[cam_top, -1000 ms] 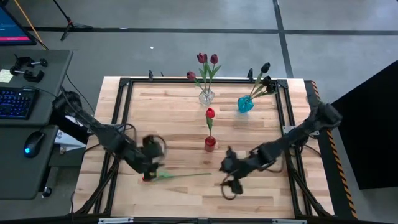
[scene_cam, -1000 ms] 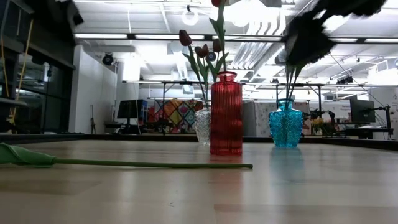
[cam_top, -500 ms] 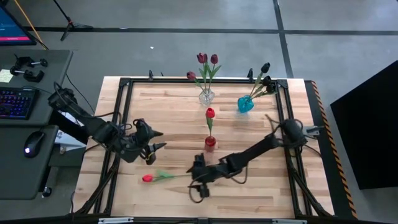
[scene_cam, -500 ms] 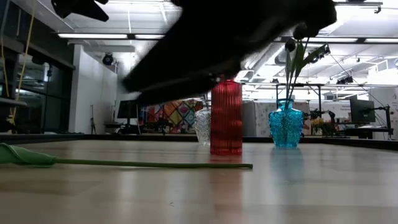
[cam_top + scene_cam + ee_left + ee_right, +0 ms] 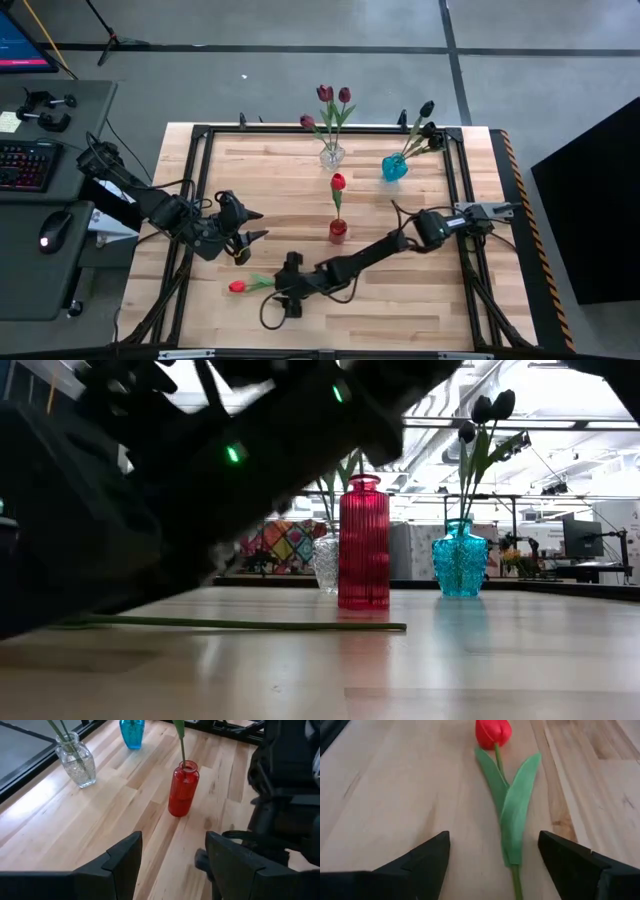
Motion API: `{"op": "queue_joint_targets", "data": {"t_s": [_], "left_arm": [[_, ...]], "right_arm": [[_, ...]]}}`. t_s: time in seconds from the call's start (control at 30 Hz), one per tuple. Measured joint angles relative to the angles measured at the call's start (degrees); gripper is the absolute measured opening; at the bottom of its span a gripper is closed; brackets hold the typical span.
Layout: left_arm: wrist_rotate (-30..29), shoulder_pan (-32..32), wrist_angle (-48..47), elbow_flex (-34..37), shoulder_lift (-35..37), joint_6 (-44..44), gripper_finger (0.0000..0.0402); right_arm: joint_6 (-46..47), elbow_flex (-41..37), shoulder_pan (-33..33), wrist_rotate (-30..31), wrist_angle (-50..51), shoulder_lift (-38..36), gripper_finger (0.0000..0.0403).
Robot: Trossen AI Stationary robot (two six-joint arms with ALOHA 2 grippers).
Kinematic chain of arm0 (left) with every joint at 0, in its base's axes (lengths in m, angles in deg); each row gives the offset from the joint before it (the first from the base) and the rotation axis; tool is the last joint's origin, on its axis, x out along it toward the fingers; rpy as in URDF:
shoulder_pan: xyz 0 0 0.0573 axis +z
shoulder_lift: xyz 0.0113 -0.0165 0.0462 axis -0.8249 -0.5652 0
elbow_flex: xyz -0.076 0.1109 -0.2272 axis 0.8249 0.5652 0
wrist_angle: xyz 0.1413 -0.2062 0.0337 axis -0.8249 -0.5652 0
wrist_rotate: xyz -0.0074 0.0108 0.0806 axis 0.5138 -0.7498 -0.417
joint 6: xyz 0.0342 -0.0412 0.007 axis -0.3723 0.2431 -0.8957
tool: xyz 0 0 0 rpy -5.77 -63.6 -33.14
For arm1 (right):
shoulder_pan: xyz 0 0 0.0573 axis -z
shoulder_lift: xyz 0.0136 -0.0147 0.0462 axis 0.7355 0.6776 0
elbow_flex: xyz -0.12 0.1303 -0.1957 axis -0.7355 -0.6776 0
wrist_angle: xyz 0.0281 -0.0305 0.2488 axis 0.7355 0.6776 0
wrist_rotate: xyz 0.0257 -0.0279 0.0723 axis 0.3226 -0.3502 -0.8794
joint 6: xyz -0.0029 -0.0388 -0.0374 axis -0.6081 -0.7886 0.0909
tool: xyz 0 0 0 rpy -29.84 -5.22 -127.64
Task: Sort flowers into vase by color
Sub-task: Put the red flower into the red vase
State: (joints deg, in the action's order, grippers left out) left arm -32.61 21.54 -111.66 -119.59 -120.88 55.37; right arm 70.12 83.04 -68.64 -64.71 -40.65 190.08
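Note:
A red tulip lies flat on the table near the front, head (image 5: 237,286) toward the left and stem (image 5: 230,624) running right. My right gripper (image 5: 274,290) is low over it and open. In the right wrist view its fingers stand either side of the leaves (image 5: 509,805), behind the head (image 5: 492,732). My left gripper (image 5: 247,235) hangs open above the table just beyond the tulip. The red vase (image 5: 338,230) holds one red tulip. The clear vase (image 5: 332,155) holds maroon ones, and the blue vase (image 5: 394,167) holds near-black ones.
The three vases stand in the table's far middle: the red vase (image 5: 182,790) nearest, then the clear vase (image 5: 77,762) and the blue vase (image 5: 132,730). A black frame rail (image 5: 200,170) edges the table. My right arm (image 5: 370,255) stretches across the table's near half.
My right gripper has swept toward the table's left edge and come down along the lying tulip's stem to its leaves. My left gripper has risen from the tulip's head toward the far edge, then kept still. The tulip has not moved.

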Motion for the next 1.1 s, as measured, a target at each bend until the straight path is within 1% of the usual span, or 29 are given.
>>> {"op": "queue_joint_targets", "data": {"t_s": [0.1,0.13,0.2,0.23,0.3,0.4,0.43,0.47,0.57,0.63,0.7,0.83,0.9,1.0,1.1], "left_arm": [[1.93,0.0,0.12,0.0,0.02,-0.09,0.0207],[2.34,0.0,0.06,0.0,0.02,-0.13,0.0207],[2.77,-0.03,0.05,0.0,0.02,-0.31,0.0207],[2.76,-0.02,0.03,0.0,0.02,-0.7,0.0207],[2.76,-0.02,0.02,0.0,0.02,-1.84,0.0207],[2.66,-0.02,0.1,0.0,0.02,-3.26,0.0207],[2.66,-0.02,0.22,0.0,0.02,-4.03,0.0207],[2.66,-0.02,0.42,0.0,0.1,-5.05,0.0207],[1.98,-0.22,1.47,0.0,1.73,-7.56,0.0207],[0.26,-0.4,1.91,-0.02,4.04,-8.55,0.0207],[-2.27,-0.7,2.48,-0.02,6.95,-9.49,0.0207],[-7.82,-1.27,4.2,-0.04,13.64,-10.05,0.0207],[-9.28,-1.66,4.87,-0.07,16.92,-10.06,0.0207],[-10.68,-2.27,5.85,-0.11,20.57,-10.1,0.0207],[-10.89,-2.92,5.92,-0.11,22.74,-11.64,0.0207]], "right_arm": [[3.14,3.46,0.2,1.03,6.03,1.36,0.028],[4.34,4.16,0.2,1.46,8.55,1.41,0.0269],[5.87,4.86,0.16,2.59,12.45,1.4,0.0234],[5.94,5.18,0.15,2.9,14.41,1.17,0.0211],[5.42,5.78,0.15,3.33,18.37,0.65,0.015],[3.17,6.76,0.15,3.57,21.32,0.48,0.0042],[2.12,7.27,0.16,3.25,22.29,0.47,0.0023],[0.96,7.83,0.29,2.44,22.84,0.49,0.0016],[-1.07,10.18,0.77,0.66,24.95,0.68,0.0032],[-2.43,12.54,1.01,0.16,27.97,0.94,0.0025],[-4.01,14.95,1.45,-1.38,32.15,0.97,0.0007],[-6.89,20.9,2.5,-3.42,43.69,0.69,0.0003],[-8.53,22.65,2.78,-3.24,48.22,-0.67,0.0002],[-10.09,22.51,2.68,-2.8,52.91,-4.61,0.0001],[-9.46,19.36,2.62,-2.72,57.12,-9.53,0.0001]]}}
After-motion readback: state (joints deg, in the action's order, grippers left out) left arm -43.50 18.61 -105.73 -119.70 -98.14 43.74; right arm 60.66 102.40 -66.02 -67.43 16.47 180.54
